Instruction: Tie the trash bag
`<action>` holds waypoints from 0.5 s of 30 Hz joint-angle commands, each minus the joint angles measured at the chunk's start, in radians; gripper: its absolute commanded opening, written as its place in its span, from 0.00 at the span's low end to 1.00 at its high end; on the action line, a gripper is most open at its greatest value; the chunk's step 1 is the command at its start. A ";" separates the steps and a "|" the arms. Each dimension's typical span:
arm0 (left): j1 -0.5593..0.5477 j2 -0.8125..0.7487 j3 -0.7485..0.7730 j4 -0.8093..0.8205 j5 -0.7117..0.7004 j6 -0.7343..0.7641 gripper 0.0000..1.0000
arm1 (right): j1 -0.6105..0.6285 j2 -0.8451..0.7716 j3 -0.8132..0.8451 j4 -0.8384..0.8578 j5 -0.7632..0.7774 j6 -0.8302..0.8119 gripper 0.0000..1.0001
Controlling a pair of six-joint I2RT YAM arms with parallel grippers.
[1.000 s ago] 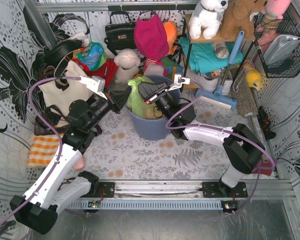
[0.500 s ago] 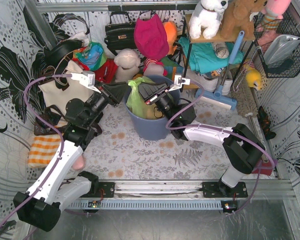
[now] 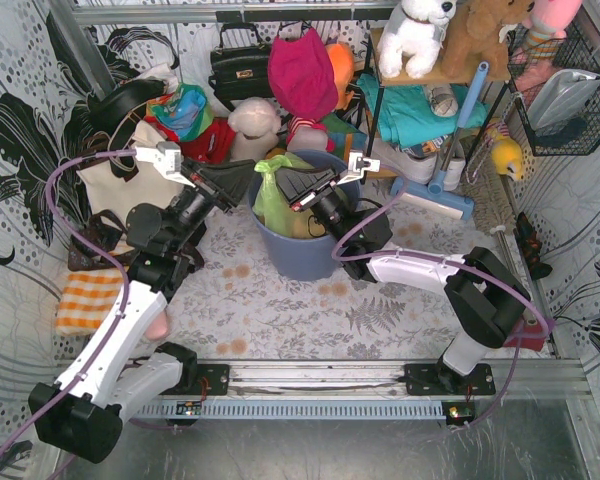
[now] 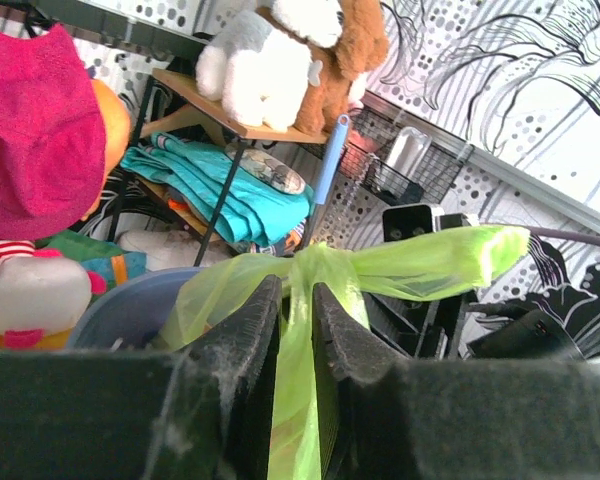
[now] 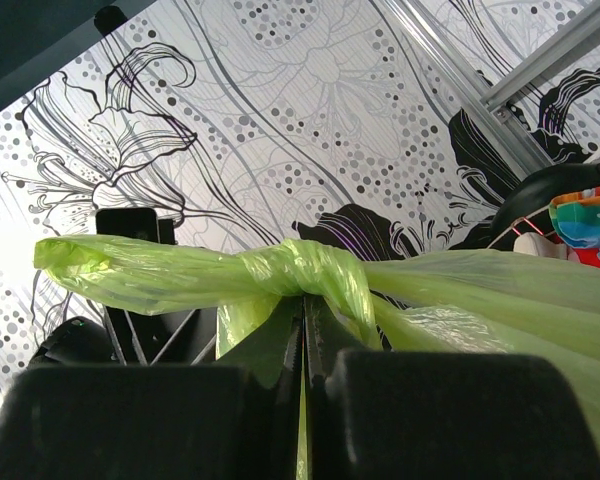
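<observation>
Two tools: left tool [image 4: 296, 288] and right tool [image 5: 303, 303] flank the bag [image 3: 270, 200] neck, likely to cinch the knot [image 5: 300, 270].
Left: narrow, strand in its gap; grip unclear.
Right: clamped on film by the knot.
Bag: in the bin [image 3: 310, 262], neck up.

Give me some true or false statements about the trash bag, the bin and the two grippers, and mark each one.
1. The trash bag sits inside the blue-grey bin. True.
2. The right gripper is wide open, clear of the bag. False: it is shut on the bag's green film.
3. A strip of the bag's film runs between the fingers of the left gripper. True.
4. The bin lies tipped on its side. False: it stands upright.
5. A white plush toy sits on a shelf at the back. True.
</observation>
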 commanded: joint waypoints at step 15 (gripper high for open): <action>0.027 0.015 -0.039 0.033 -0.031 -0.039 0.24 | 0.004 0.000 0.036 0.080 -0.029 0.020 0.00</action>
